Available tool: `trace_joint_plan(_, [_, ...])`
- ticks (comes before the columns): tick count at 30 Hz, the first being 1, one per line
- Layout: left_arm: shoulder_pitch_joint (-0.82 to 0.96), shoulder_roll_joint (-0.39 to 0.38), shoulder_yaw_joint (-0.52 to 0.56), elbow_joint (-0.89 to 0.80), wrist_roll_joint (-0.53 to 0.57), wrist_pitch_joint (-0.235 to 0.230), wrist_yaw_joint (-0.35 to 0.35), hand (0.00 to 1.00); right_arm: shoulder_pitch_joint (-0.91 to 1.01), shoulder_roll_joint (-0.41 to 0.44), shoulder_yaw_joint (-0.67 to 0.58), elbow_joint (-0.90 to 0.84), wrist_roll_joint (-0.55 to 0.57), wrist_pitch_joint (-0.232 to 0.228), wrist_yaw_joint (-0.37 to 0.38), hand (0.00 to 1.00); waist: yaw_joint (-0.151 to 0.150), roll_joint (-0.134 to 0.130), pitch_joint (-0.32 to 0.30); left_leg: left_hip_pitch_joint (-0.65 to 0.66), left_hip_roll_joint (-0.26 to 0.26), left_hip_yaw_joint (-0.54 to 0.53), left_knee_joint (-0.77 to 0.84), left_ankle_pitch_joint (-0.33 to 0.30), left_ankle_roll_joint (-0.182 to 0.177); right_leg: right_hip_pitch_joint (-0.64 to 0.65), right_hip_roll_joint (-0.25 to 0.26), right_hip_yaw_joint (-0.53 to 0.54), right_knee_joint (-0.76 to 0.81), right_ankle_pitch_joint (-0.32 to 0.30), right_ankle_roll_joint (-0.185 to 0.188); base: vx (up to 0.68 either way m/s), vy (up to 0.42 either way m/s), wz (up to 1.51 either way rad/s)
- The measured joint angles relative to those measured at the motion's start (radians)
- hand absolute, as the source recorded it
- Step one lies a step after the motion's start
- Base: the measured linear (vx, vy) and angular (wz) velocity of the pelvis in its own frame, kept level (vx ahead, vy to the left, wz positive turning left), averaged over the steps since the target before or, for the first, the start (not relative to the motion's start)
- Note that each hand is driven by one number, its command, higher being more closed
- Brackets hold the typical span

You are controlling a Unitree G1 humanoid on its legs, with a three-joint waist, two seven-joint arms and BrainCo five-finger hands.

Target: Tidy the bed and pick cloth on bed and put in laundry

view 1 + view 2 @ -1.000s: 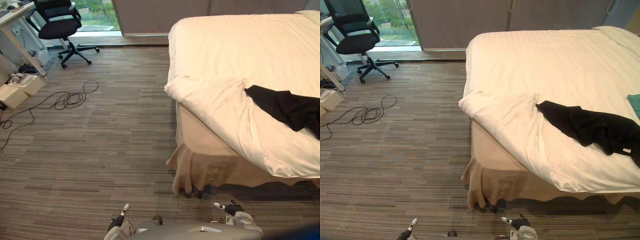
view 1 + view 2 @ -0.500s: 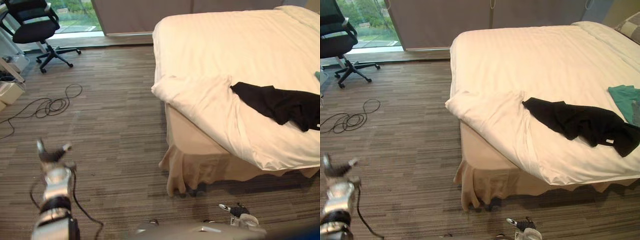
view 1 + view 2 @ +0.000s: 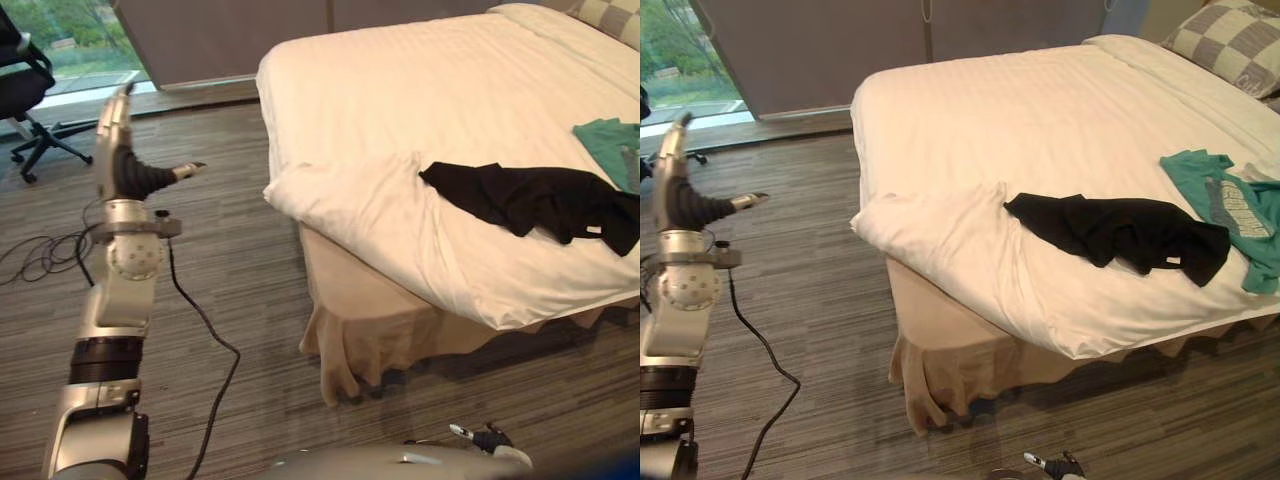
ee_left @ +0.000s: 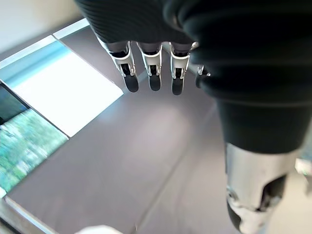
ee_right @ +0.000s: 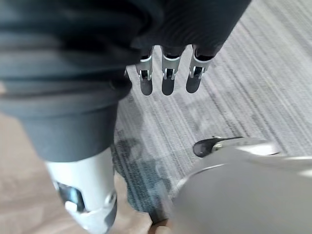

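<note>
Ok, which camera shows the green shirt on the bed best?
The right eye view: nearly the whole green shirt shows, spread on the bed past the black cloth. The left eye view catches one part at its right edge. The wrist views face the wall and carpet.

Two cloths (image 3: 1110, 232) (image 3: 1230, 212), one bed (image 3: 1040, 110), one pillow (image 3: 1225, 45)

The left arm is lifted at the robot's left side, and the left hand (image 3: 130, 172) is empty, fingers straight up, thumb stuck out. The right hand (image 5: 166, 78) hangs low, fingers loosely straight.
</note>
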State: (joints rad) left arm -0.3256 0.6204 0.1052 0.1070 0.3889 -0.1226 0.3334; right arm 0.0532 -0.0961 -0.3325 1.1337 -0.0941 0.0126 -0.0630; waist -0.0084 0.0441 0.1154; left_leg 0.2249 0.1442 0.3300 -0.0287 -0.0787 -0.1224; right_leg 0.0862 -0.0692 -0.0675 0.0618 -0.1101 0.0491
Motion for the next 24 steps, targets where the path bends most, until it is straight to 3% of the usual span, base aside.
trace_joint_plan(6, [-0.127, -0.057, -0.18, 0.144, 0.113, 0.01, -0.016, 0.0, 0.005, -0.021, 0.009, 0.002, -0.009, 0.001, -0.007, 0.0, -0.059, 0.04, -0.005, -0.034, -0.008, 0.021, -0.002, 0.0, 0.0, -0.014, -0.002, 0.002, -0.07, 0.07, 0.006, -0.04, 0.022, -0.15])
trace_joint_plan(9, [-0.183, -0.071, -0.269, 0.205, 0.138, 0.014, -0.029, 0.0, 0.023, -0.023, 0.011, 0.002, -0.01, 0.002, -0.014, 0.0, -0.07, 0.051, 0.001, -0.041, -0.01, 0.039, -0.001, 0.0, 0.0, -0.027, -0.001, 0.003, -0.088, 0.096, 0.007, -0.08, 0.004, -0.24])
trace_joint_plan(17, [-0.343, -0.07, -0.381, 0.353, 0.228, 0.039, -0.055, 0.0, -0.015, -0.036, 0.005, -0.021, -0.009, -0.008, -0.041, 0.0, -0.115, 0.101, 0.038, -0.155, -0.021, 0.045, -0.008, 0.015, 0.022, -0.158, -0.001, 0.008, -0.105, 0.147, 0.006, -0.13, -0.025, -0.14])
trace_joint_plan(20, [-0.443, -0.07, -0.42, 0.376, 0.236, 0.043, -0.054, 0.0, -0.038, -0.039, 0.004, -0.034, -0.008, -0.01, -0.052, 0.0, -0.115, 0.103, 0.068, -0.22, -0.023, 0.046, -0.007, 0.033, 0.032, -0.22, -0.005, 0.021, -0.118, 0.175, 0.006, -0.19, -0.051, -0.09])
trace_joint_plan(24, [-0.569, -0.067, -0.427, 0.443, 0.266, 0.075, -0.053, 0.0, -0.085, -0.033, 0.002, -0.039, 0.012, -0.021, -0.064, 0.0, -0.145, 0.101, 0.123, -0.28, -0.03, 0.05, -0.044, 0.079, 0.034, -0.293, -0.009, 0.029, -0.135, 0.213, 0.006, -0.11, -0.042, -0.04])
